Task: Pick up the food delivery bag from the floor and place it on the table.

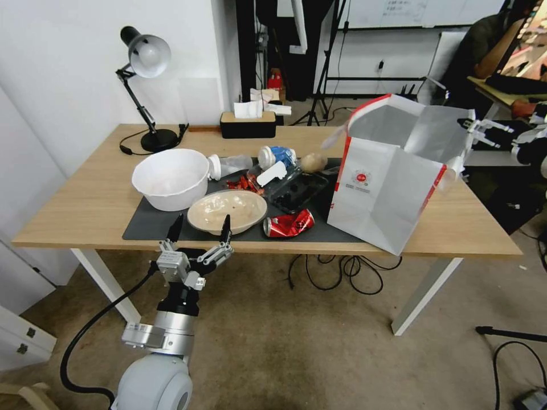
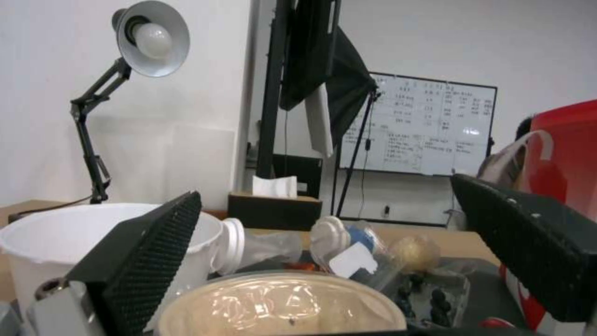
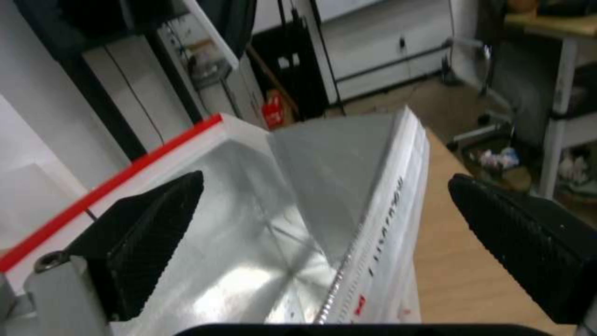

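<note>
Both grippers' fingers spread; food delivery bag overhangs table edge.

- Left arm, lower left of the head view: pale grey rounded joint, silver cylindrical wrist, black collar, a black cable looping beside it.
- Left gripper: silver linkages, black tapered fingers with dimpled pads.
- Right gripper, upper right: white linkages.

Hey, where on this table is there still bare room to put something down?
Bare light-wood table lies left of the white plastic bowl, in front of the black desk lamp. A narrower strip runs behind the mat, near the tissue box. The dark grey mat is crowded; the white foil-lined delivery bag fills the right end.
</note>
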Controlling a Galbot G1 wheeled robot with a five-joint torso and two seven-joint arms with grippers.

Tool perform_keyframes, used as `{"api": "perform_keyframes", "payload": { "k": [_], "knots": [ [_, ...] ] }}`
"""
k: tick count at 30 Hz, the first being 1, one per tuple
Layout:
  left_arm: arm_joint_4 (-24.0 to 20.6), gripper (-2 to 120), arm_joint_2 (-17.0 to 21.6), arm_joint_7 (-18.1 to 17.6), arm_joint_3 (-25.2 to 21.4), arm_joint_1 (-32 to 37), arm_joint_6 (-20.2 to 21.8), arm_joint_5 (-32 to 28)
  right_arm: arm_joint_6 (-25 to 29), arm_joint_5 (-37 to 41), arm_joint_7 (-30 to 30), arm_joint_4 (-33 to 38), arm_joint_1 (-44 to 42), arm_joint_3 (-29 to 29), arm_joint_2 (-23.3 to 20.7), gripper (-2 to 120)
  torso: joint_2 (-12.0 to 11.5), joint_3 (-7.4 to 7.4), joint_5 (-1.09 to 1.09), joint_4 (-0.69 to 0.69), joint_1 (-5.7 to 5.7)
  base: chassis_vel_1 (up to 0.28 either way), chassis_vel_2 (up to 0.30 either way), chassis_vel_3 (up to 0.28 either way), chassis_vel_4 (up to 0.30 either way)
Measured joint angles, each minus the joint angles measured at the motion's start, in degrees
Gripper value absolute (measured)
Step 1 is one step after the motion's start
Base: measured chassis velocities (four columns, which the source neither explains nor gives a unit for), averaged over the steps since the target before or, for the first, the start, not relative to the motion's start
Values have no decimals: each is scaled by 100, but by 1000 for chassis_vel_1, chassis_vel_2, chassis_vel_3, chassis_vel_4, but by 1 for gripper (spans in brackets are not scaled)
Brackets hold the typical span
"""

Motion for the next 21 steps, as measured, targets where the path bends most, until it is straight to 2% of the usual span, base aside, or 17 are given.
{"api": "perform_keyframes", "payload": {
  "k": [4, 6, 7, 9, 11, 13, 15, 17, 19, 21],
  "knots": [
    [-23, 100, 3, -2, -5, 6, -3, 1, 335, -351, -147, 119, -115, 64, 25, 100, 0, 0, 0, 0, 0, 0, 0, 0, 0],
    [-30, 100, 7, -2, -10, 6, -3, 0, 682, -698, -456, 245, -394, 211, 56, 100, 0, 0, -1, 0, 0, 0, 0, 0, 0],
    [-30, 100, 7, -2, -10, 6, -3, 0, 682, -698, -456, 245, -394, 211, 56, 100, 0, 0, -1, 0, 0, 0, 0, 0, 0],
    [-38, 100, 17, -3, -24, -1, -8, -9, 1049, -1118, -875, 457, -780, 398, 175, 100, 0, 0, -1, -1, 0, 0, 0, 0, 0],
    [-43, 100, 20, -3, -35, -5, -10, -14, 1143, -1229, -965, 539, -862, 422, 236, 100, 0, 0, -1, -1, 0, 0, 0, 0, 0],
    [-66, 100, 49, -4, -88, -12, -13, -35, 1489, -1631, -1175, 946, -1133, 469, 576, 100, 0, 0, -1, 0, 0, 0, 0, 0, 0],
    [-72, 100, 57, -3, -99, -12, -15, -38, 1551, -1725, -1207, 1022, -1183, 472, 659, 100, 0, 0, -2, 1, 0, 0, 0, 0, 0],
    [-102, 100, 87, 2, -162, -9, -45, -51, 1817, -2298, -1426, 1357, -1486, 469, 1099, 100, 0, 0, 0, 0, 0, 0, 0, 0, 0],
    [-103, 100, 92, 4, -172, -7, -57, -51, 1864, -2422, -1482, 1409, -1557, 469, 1180, 100, 0, 0, -1, 1, -1, 0, 0, 0, 0],
    [-102, 100, 146, 17, -248, 8, -113, -46, 2025, -3043, -1798, 1724, -2085, 469, 1608, 100, 0, 0, 2, 0, 0, 0, 0, 0, 0]
  ]
}}
